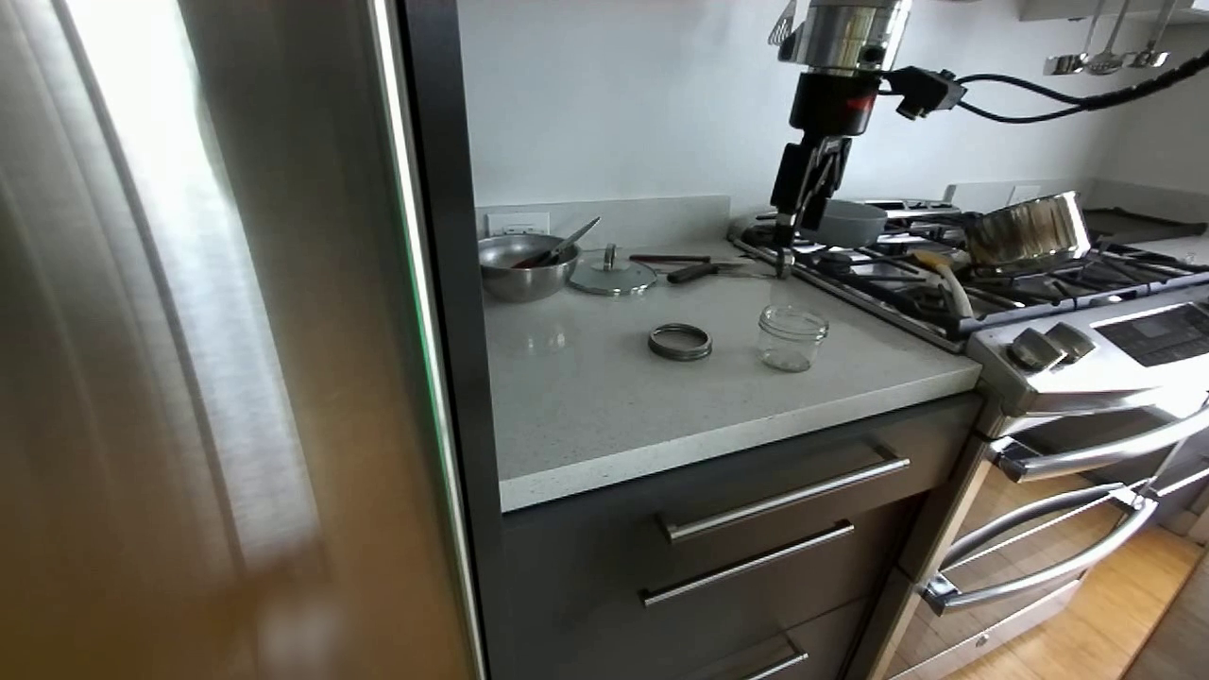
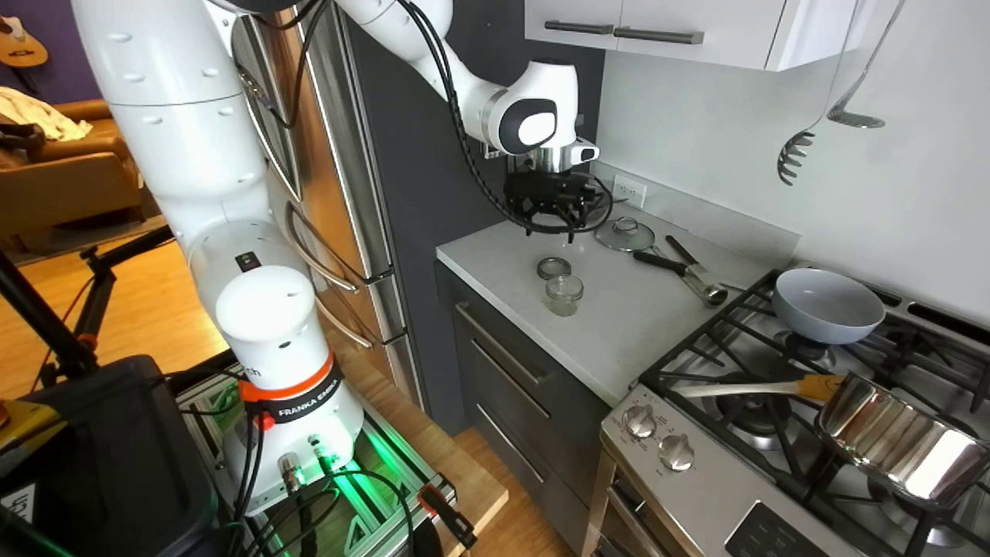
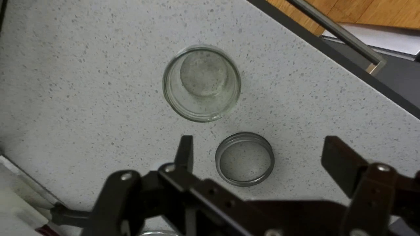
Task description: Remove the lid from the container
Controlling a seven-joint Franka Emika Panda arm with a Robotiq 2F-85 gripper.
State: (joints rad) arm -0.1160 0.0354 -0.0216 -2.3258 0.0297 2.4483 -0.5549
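The lid lies flat on the pale counter, a dark grey ring with the speckled surface showing through its middle. Near it but apart, to its right in an exterior view, the container, a small clear jar, stands upright with its mouth uncovered. The gripper hangs above the counter, its fingers wide apart; the lid shows between them in the wrist view, though it sits lower. At the far side lie two dark-handled utensils, with a glass pot lid to their left and, farther left, a steel bowl with a long utensil leaning in it. At the right, the stove bears a grey bowl and, farther right, a tilted steel pan.
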